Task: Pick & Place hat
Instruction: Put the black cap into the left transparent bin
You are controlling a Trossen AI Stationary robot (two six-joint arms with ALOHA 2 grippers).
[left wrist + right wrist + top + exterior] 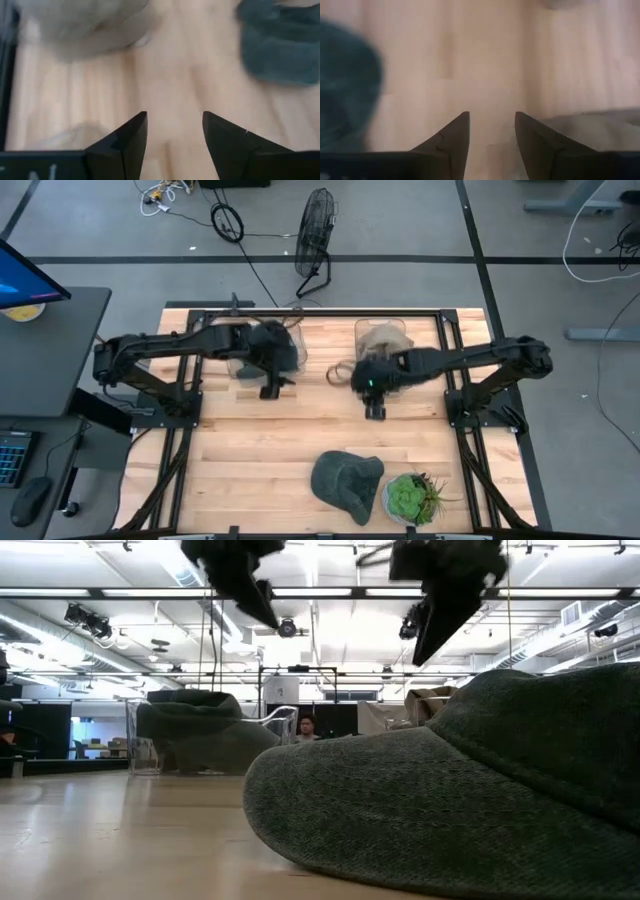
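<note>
A dark green hat [345,480] lies brim-down on the wooden table near its near edge; it fills the foreground of the low view [470,790]. My left gripper [270,388] hovers open above the table's far-left middle, well short of the hat. My right gripper [375,408] hovers open near the table's centre, on the far side of the hat. The hat shows as a dark shape in the left wrist view [280,45] and in the right wrist view [345,85]. Between each gripper's fingers only bare wood shows [174,120] [491,122].
Two clear bins stand at the table's far edge: one with a dark hat [250,345] [190,730], one with a tan hat [385,340] [430,700]. A potted succulent [410,498] stands right beside the green hat. Bare wood lies between the grippers and the hat.
</note>
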